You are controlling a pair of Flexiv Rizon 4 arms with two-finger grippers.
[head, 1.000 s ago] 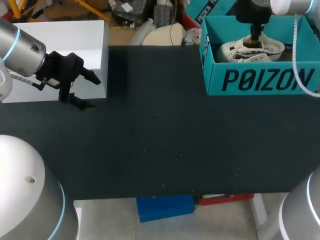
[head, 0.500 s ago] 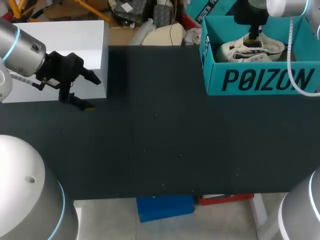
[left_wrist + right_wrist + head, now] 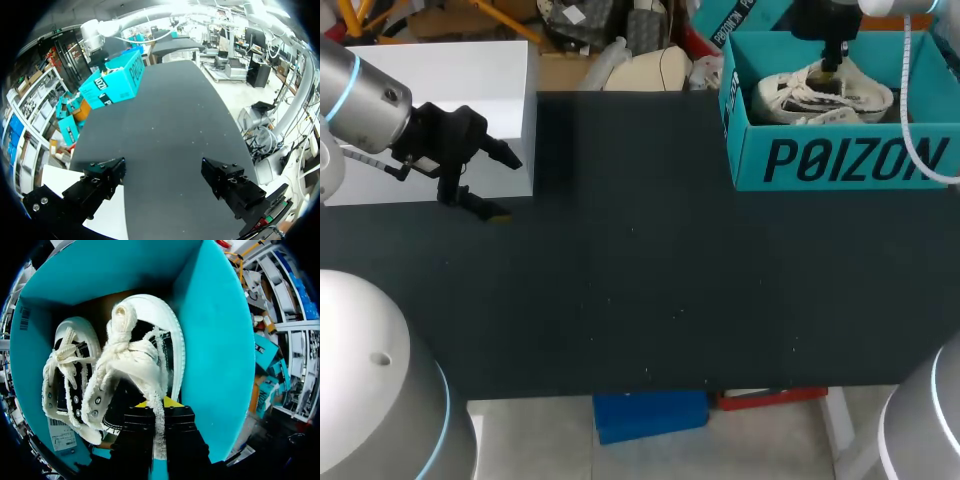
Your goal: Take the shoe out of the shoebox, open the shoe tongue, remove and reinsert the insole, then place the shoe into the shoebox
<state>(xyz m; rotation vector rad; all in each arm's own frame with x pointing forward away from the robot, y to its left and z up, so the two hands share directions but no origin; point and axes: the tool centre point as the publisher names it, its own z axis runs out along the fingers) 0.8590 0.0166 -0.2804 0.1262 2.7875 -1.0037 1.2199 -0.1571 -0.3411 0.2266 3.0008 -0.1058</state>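
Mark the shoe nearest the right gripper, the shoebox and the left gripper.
shoe [image 3: 157,312]: right wrist view, on its white toe cap.
shoebox [image 3: 840,160]: head view, on its teal front wall.
left gripper [image 3: 162,170]: left wrist view, midway between its open fingers.

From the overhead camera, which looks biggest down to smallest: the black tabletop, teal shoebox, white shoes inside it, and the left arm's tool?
1. Flat black tabletop
2. Teal cardboard shoebox
3. White lace-up shoes and the left arm's black two-fingered tool: roughly alike, and the tool may sit nearer the camera, so unranked.
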